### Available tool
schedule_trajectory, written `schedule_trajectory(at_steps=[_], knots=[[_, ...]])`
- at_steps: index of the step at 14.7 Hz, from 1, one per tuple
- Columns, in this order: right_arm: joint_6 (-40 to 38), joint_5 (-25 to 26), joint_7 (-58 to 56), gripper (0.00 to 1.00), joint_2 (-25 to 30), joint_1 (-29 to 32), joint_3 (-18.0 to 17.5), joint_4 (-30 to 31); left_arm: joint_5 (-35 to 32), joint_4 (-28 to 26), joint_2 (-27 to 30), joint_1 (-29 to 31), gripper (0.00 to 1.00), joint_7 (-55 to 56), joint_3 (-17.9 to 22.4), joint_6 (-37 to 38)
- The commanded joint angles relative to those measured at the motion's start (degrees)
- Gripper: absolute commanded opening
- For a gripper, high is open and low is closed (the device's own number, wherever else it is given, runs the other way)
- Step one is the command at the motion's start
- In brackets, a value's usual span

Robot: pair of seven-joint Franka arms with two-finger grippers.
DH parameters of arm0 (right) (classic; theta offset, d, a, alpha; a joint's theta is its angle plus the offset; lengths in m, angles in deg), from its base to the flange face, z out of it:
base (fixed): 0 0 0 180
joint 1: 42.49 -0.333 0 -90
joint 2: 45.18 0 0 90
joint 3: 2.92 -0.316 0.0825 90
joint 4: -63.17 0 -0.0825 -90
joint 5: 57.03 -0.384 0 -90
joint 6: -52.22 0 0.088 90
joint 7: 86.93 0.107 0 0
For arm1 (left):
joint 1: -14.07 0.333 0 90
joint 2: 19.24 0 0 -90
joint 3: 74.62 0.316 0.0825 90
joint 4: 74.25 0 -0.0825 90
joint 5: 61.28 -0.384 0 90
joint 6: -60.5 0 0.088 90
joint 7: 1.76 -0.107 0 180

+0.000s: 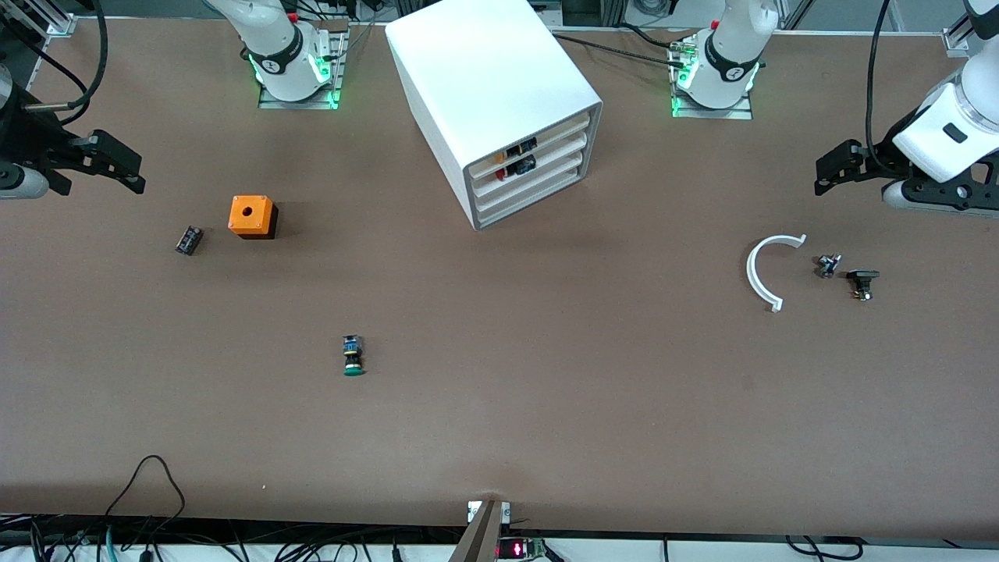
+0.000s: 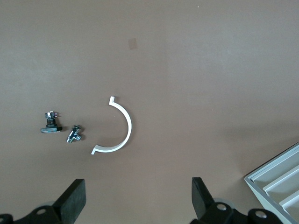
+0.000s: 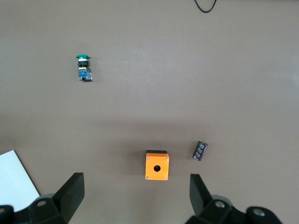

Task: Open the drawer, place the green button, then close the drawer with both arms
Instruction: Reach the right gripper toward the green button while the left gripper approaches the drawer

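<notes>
The white cabinet (image 1: 499, 101) stands at the middle of the table near the robots' bases, all its drawers pushed in. The plain white drawer fronts (image 1: 533, 192) are the lower ones of the stack; a corner of the stack shows in the left wrist view (image 2: 279, 185). The green-capped button (image 1: 353, 356) lies on its side on the table, nearer the front camera than the cabinet; it also shows in the right wrist view (image 3: 83, 69). My right gripper (image 1: 125, 168) (image 3: 135, 196) is open and empty, over the right arm's end of the table. My left gripper (image 1: 829, 168) (image 2: 138, 200) is open and empty, over the left arm's end.
An orange cube with a round hole (image 1: 252, 216) (image 3: 157, 165) and a small black part (image 1: 188, 240) lie toward the right arm's end. A white half-ring (image 1: 769, 269) (image 2: 117, 126) and two small metal parts (image 1: 828, 265) (image 1: 862, 281) lie toward the left arm's end. Cables run along the table's front edge.
</notes>
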Motion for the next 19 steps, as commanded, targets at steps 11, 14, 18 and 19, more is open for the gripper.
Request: schedule_trajectory(at_steps=[11, 14, 18, 19], knots=[[-0.6, -0.6, -1.8, 1.00, -3.4, 0.3, 0.2, 0.5, -0.5, 1.7, -1.1, -1.0, 1.00, -1.1, 0.1, 7.3], [0.9, -0.1, -1.7, 1.00, -7.0, 0.1, 0.2, 0.5, 1.8, 1.7, -1.6, -1.6, 1.00, -1.5, -1.1, 15.8], [7.4, -0.2, -2.0, 1.00, -13.2, 0.1, 0.2, 0.5, 9.5, 1.5, -3.6, -1.7, 1.00, -1.8, -3.6, 22.0], [9.1, -0.2, -2.2, 1.00, -15.3, 0.2, 0.2, 0.5, 12.2, 1.5, -4.4, -1.6, 1.00, -2.0, -3.6, 22.6]])
